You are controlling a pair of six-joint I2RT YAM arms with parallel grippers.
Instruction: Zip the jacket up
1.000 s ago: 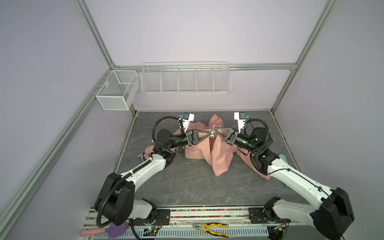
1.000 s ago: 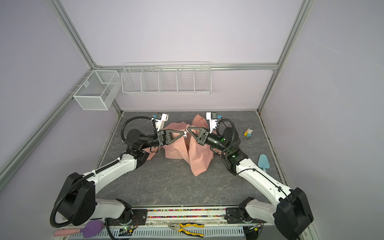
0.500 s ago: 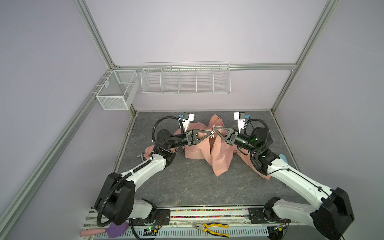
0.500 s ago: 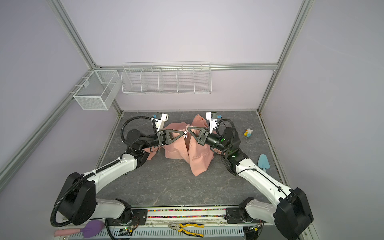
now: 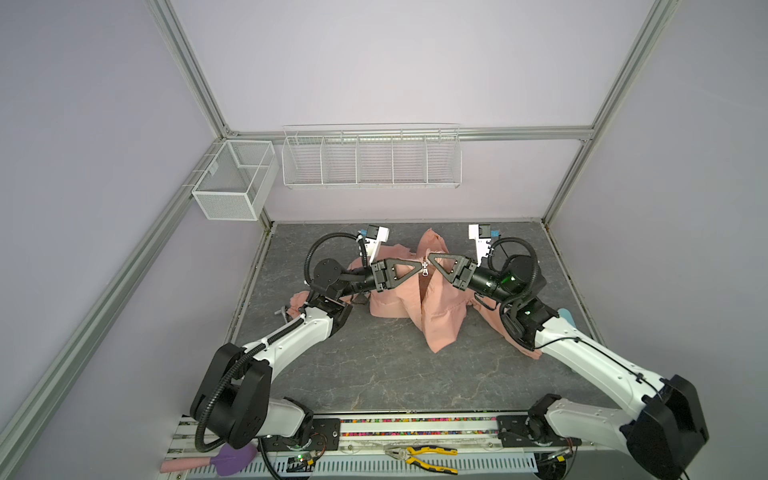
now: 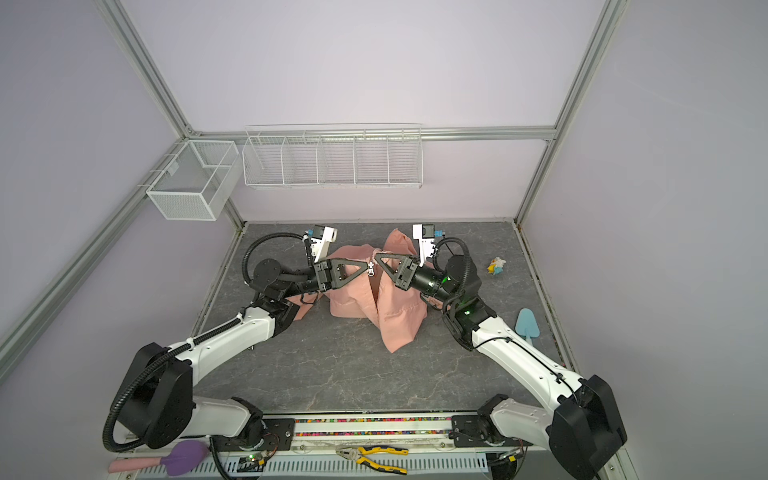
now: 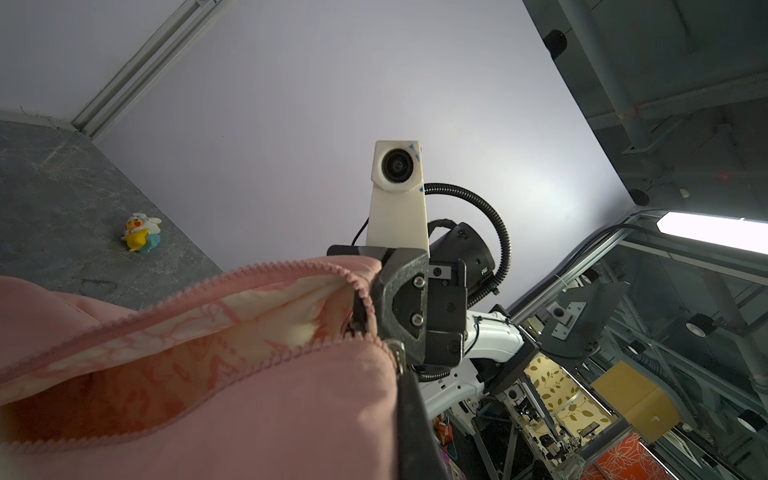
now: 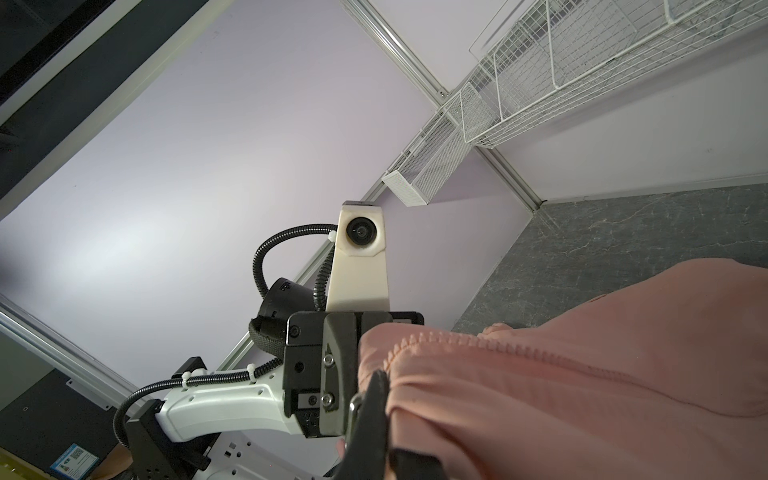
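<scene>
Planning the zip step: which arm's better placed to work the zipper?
Probably left: the left gripper sits at the dangling zipper pull; the right gripper pinches the jacket on the other edge.

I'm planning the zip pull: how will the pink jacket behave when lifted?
Likely floppy: the jacket sags in folds below the left hand and right hand. Probably light: two pinches hold its top up. It gapes unzipped, so edges may drift.
</scene>
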